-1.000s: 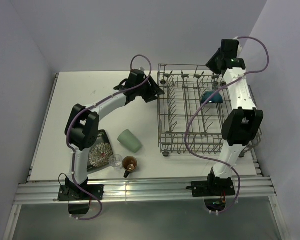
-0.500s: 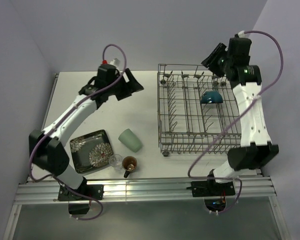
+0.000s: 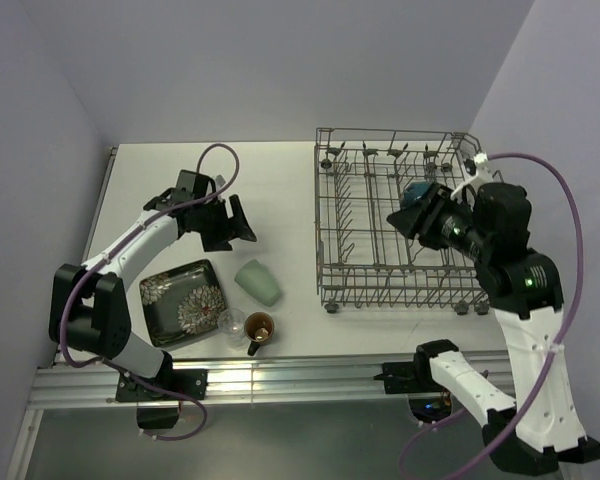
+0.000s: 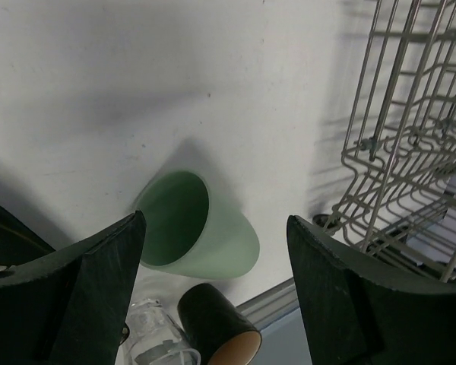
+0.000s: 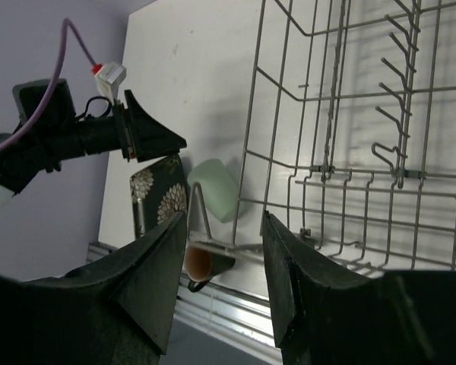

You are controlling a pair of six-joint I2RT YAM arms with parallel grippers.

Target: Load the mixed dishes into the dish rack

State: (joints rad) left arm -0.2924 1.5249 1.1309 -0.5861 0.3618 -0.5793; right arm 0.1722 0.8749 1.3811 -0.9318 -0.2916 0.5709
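The pale green cup (image 3: 259,281) lies on its side on the white table, left of the grey wire dish rack (image 3: 380,250). My left gripper (image 3: 236,222) is open and empty just beyond the cup; in its wrist view the cup (image 4: 194,224) lies between the fingers, below them. The square black floral plate (image 3: 183,302), small clear glass (image 3: 231,322) and brown mug (image 3: 259,328) sit near the front edge. The dark bowl (image 3: 416,190) rests upside down in the rack, partly hidden by my right gripper (image 3: 405,218), which is open and empty above the rack (image 5: 349,114).
The right wrist view shows the cup (image 5: 213,190), plate (image 5: 156,198) and mug (image 5: 201,262) through the rack wires, and my left gripper (image 5: 148,137). A metal rail (image 3: 280,375) runs along the table's front edge. Purple walls stand close on both sides.
My left gripper has come down and nearer, from the far table area to just beyond the green cup. My right arm has swung nearer, bringing its gripper higher over the rack by the bowl.
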